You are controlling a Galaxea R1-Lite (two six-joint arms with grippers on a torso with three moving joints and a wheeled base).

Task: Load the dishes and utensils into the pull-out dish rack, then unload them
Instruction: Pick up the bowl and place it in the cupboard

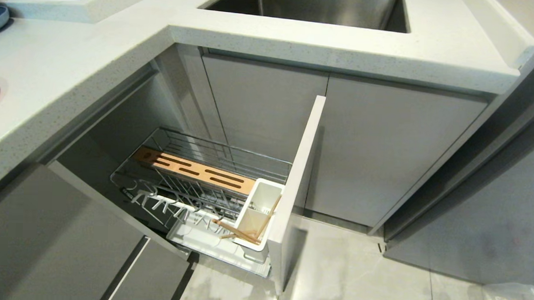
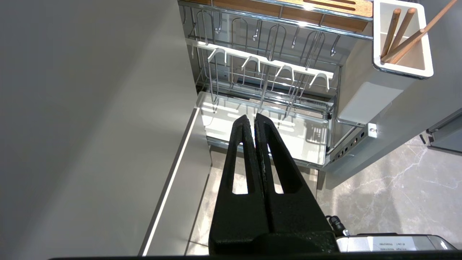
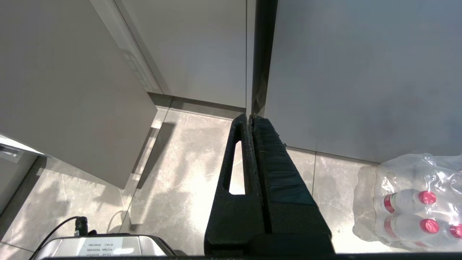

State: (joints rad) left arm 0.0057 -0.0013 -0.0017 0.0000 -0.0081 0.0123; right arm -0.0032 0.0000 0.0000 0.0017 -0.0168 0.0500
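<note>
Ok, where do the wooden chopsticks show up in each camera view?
Head view: chopsticks lean in the white utensil cup, lower centre.
Left wrist view: chopsticks top right, in the same cup.
Right wrist view: not in it.
Shared landmark: the orange-wood strip.

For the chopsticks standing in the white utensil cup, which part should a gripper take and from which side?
Judging by their pose, grip the chopsticks near their upper ends, where they rise above the white utensil cup rim, coming from above. Their lower parts sit inside the cup's walls, and most lean away from the cabinet front, so the open rack side looks freer.
</note>
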